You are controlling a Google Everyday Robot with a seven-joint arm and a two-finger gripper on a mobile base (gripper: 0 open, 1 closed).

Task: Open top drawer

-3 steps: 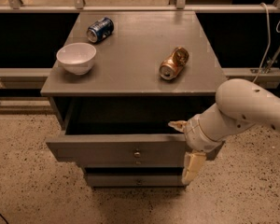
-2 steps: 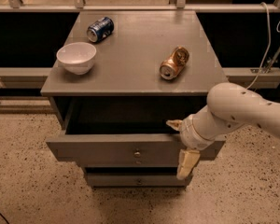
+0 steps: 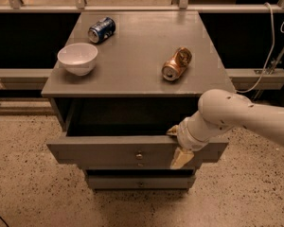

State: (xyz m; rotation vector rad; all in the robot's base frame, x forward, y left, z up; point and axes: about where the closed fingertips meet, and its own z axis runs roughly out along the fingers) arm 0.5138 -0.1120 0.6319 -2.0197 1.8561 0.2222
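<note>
Speckled floor [image 3: 28, 183] below, top drawer [image 3: 109, 150] stands out; hand [image 3: 177, 144] straddles its front edge, grip unclear.

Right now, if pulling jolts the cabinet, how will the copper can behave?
The copper can lies on its side on the cabinet top, crushed, so it would probably rock or slide. It looks thin-walled, likely light. The claw sits at the top drawer's front edge, right of its knob.

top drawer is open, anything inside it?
Nothing visible inside the top drawer: the interior is dark, its rear covered by the cabinet top. The pincer sits at its front edge.
</note>
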